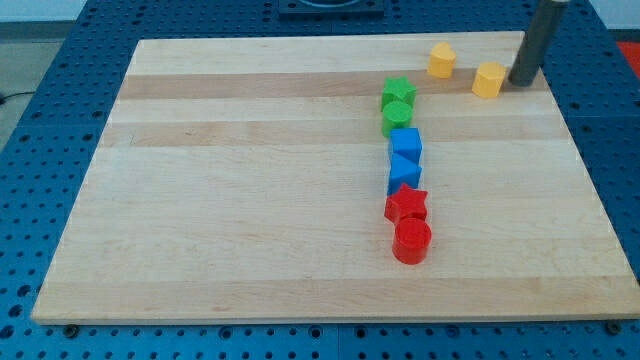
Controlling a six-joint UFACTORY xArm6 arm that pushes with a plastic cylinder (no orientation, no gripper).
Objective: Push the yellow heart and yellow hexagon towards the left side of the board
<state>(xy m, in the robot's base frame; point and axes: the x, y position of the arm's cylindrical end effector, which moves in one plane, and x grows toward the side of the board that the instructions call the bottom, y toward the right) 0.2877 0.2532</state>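
— Where's the rod right now?

— Far right corner of the board. My tip is down on the wood, just to the right of one yellow block, close enough that I can't tell whether they touch.

— Which yellow one is that, the heart or the hexagon?

— The hexagon. Both are small and chunky. The second yellow block sits a little further left and slightly farther back, apart from the first.

— Is anything gripping them?

— No, there is nothing to open or close; it is a plain dark rod, standing nearly upright, holding nothing.

— And the rest of the blocks?

— They run in a line down the middle-right of the board. At the far end a green star with another green block just in front of it, touching. Then a blue cube and a second blue block pressed against it. Nearest to us, a red star and a red cylinder, also touching.

— So the yellows are off that line?

— Yes, both lie to the right of the green star, between it and the rod.
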